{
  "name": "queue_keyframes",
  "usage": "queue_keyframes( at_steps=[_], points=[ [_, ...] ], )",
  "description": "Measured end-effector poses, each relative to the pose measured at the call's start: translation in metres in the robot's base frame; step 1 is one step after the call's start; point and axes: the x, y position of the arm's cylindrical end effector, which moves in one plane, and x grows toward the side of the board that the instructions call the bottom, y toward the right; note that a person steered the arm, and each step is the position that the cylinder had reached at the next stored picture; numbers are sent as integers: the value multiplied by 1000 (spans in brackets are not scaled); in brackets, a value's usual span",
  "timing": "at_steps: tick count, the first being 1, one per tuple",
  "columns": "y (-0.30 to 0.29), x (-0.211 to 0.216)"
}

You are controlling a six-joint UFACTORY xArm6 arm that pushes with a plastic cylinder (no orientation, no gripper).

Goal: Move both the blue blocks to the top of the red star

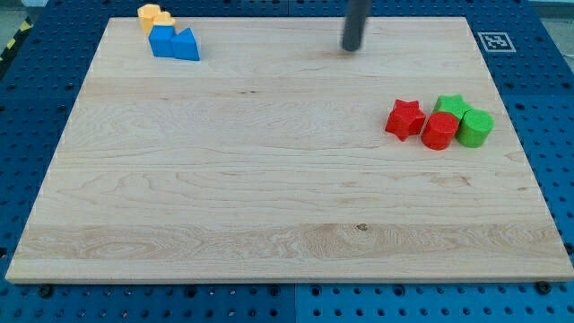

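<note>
Two blue blocks sit together near the view's top left: a blue cube [162, 40] and a blue triangular block [186, 45] touching it on the right. The red star [404, 118] lies at the view's right. My tip [351, 48] is near the top middle of the board, well right of the blue blocks and up-left of the red star, touching no block.
An orange block [153, 15] sits just above the blue cube. A red cylinder [439, 131], a green star [451, 106] and a green cylinder [474, 127] crowd the red star's right side. A marker tag [495, 40] sits off the board's top right corner.
</note>
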Motion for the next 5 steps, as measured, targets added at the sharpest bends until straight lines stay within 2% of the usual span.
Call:
queue_keyframes(
  at_steps=[2,3,4,5],
  points=[
    [-119,-54],
    [-142,-55],
    [-144,-15],
    [-157,48]
  ],
)
